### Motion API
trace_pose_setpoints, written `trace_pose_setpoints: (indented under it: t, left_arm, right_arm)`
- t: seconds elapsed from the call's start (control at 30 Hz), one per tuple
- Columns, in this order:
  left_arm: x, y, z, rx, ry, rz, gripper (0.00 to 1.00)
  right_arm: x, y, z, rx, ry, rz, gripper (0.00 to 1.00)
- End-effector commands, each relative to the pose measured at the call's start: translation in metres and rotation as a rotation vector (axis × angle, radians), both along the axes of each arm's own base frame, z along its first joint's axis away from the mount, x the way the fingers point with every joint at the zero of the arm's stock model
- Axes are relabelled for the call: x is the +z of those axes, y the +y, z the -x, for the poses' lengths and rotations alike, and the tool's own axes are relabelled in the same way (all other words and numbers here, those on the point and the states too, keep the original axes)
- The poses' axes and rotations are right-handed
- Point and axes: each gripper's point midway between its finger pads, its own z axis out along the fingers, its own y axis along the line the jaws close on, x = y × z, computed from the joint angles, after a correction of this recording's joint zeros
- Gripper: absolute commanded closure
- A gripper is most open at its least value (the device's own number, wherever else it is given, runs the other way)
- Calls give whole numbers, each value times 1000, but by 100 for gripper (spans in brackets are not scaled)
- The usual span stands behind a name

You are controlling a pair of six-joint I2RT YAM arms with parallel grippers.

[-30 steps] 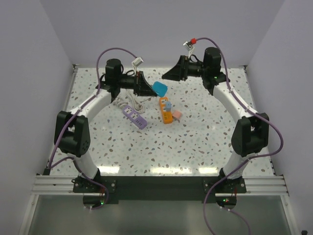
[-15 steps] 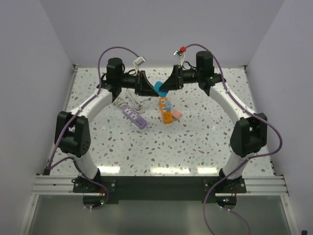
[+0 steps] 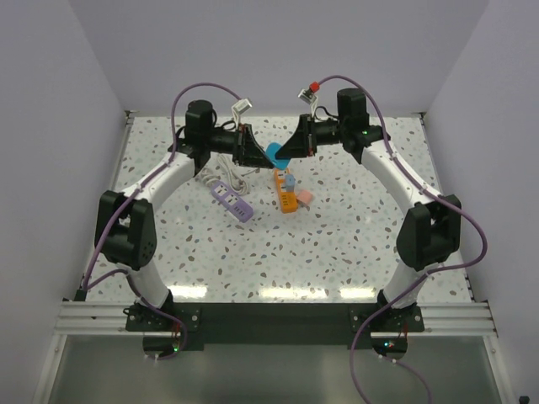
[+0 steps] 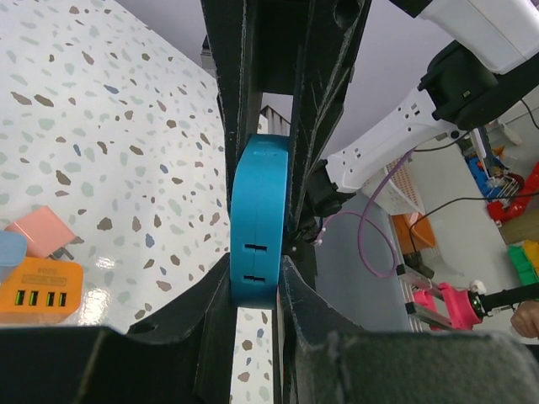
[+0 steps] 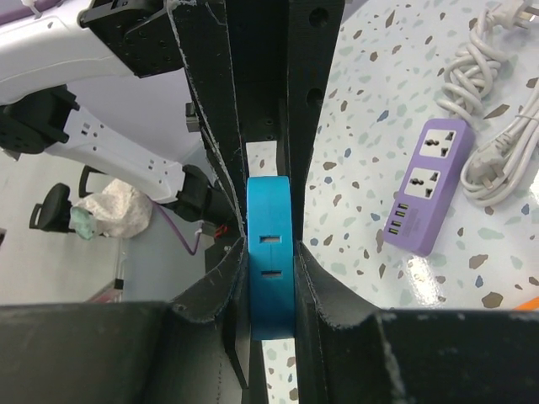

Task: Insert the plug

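Speckled terrazzo tabletop [image 3: 337,252] inside pale walls is what you're working over, and both arms meet above its far half, at the upper centre of the overhead view. You have the blue plug [image 3: 274,155] pinched from two sides at once. The left gripper [image 3: 263,152] is pressed shut on its flat faces, and the right gripper [image 3: 285,151] is clamped on it from the opposite direction. Each wrist view shows the plug's narrow edge, with two slots, wedged between dark fingers. It hangs in the air, clear of the table.

That double hold looks like a handover or regrasp, probably to get the plug's working end facing a socket. I can't see prongs from here. The purple power strip [image 3: 231,199] lies left of centre beside its coiled white cord [image 3: 223,172]. The orange strip [image 3: 286,190] sits just below the grippers, with a pink adapter [image 3: 305,195] beside it. Either could be your target.
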Motion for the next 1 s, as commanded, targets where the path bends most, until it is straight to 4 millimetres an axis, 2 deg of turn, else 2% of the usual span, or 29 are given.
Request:
trace_pose_setpoints:
  t: [0.0,0.03,0.07,0.1,0.13,0.23,0.27,0.33,0.47,0.5,0.53,0.57,0.63,0.67,0.7,0.77,0.8,0.87,0.9,0.97]
  left_arm:
    - [15,-4,-15,48,-72,20,100]
    - [15,-4,-15,51,-66,19,98]
    - [15,-4,-16,57,-62,18,85]
    - [14,-4,-17,66,-55,15,62]
    - [15,-4,-17,71,-57,14,54]
    - [14,2,-20,105,-58,8,21]
    - [13,9,-25,127,-55,5,3]
    - [12,20,-25,161,-50,-5,0]
    - [1,61,-39,319,-47,-70,0]
    - [-14,70,-42,375,-21,-126,0]
    - [-17,77,-44,417,-25,-150,0]
    - [-30,89,-57,509,-29,-207,0]
    - [-56,102,-64,602,41,-312,0]
    - [-69,113,-75,692,58,-376,0]
    - [-87,120,-76,730,120,-439,0]
    - [-106,132,-81,792,155,-513,0]
    - [-122,141,-84,835,185,-572,0]
    - [-139,149,-85,863,212,-632,0]
    - [-154,152,-80,860,258,-674,0]
    - [-167,159,-76,879,285,-719,0]
  right_arm:
    - [11,1,10,-26,-5,37,100]
    - [12,1,8,-37,-21,44,100]
    - [15,0,7,-53,-40,48,100]
    - [14,-1,1,-95,-57,71,100]
    - [15,-2,-3,-116,-72,80,100]
    - [19,-8,-17,-217,-125,110,100]
    - [19,-10,-22,-248,-130,116,100]
    - [27,-14,-33,-314,-175,116,100]
    - [35,-18,-44,-374,-234,124,100]
    - [36,-18,-46,-379,-244,120,100]
    - [33,-16,-48,-379,-251,126,100]
    - [29,-11,-48,-381,-253,136,100]
    - [23,-3,-49,-375,-267,145,100]
    - [15,9,-44,-354,-264,152,100]
    - [11,15,-43,-345,-265,153,100]
    - [-4,33,-35,-304,-252,161,100]
    - [-6,40,-35,-298,-257,155,100]
    - [-23,55,-28,-266,-227,161,100]
    - [-24,63,-28,-260,-232,148,100]
    - [-37,75,-25,-244,-215,147,100]
